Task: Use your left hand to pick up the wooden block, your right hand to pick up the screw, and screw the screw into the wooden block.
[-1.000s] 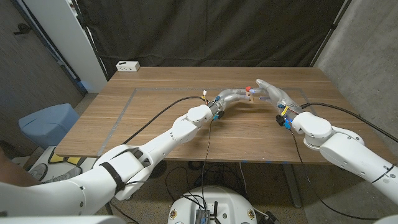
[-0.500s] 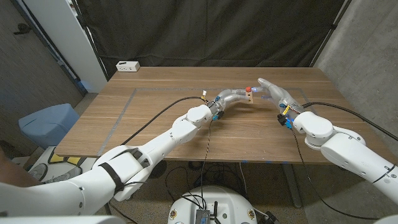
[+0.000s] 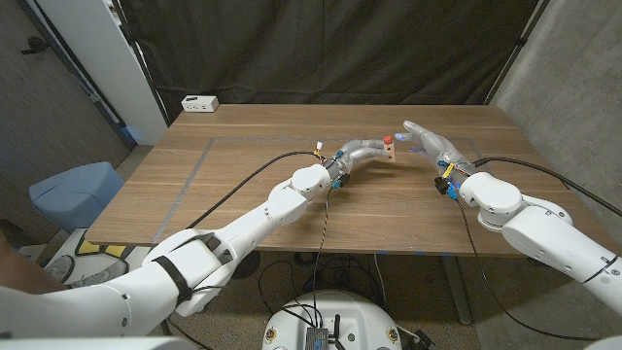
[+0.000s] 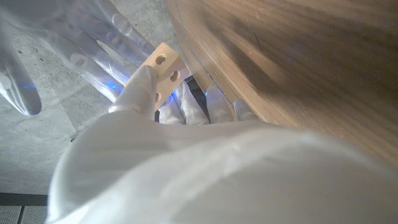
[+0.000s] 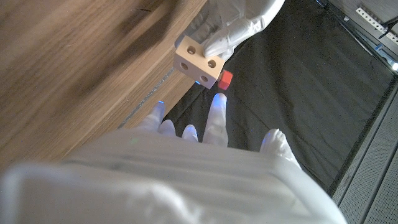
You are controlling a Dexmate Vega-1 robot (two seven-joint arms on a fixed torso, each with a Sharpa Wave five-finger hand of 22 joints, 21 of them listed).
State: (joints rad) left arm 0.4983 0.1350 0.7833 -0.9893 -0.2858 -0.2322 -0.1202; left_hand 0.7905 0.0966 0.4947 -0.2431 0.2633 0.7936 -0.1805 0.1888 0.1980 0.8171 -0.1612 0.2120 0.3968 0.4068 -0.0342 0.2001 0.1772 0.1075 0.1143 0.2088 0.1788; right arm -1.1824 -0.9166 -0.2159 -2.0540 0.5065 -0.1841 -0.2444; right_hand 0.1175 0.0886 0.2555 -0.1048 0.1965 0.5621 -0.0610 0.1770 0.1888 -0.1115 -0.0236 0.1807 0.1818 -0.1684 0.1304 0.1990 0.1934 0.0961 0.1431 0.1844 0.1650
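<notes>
Here we see the left hand (image 3: 364,151) holding the wooden block (image 3: 389,149) up above the wooden table (image 3: 253,185), out past the middle. From the head view the block is just a small pale cube with a red dot on top. The right wrist view shows us more: the block (image 5: 198,62) has round holes in its sides, and the red screw (image 5: 226,78) sticks out of one face. The left hand's fingers (image 5: 231,34) pinch the block from behind.

The right hand (image 3: 432,146) is beside the block with its fingers spread apart. It holds nothing. In the right wrist view one fingertip (image 5: 217,102) is close to the red screw, but there is a small gap.

The left wrist view shows the block (image 4: 163,68) from the other side, with the thumb (image 4: 140,87) pressed on it. There we see the right hand (image 4: 81,43) as a pale blur with open fingers.

A white box (image 3: 199,102) sits at the table's far corner.
</notes>
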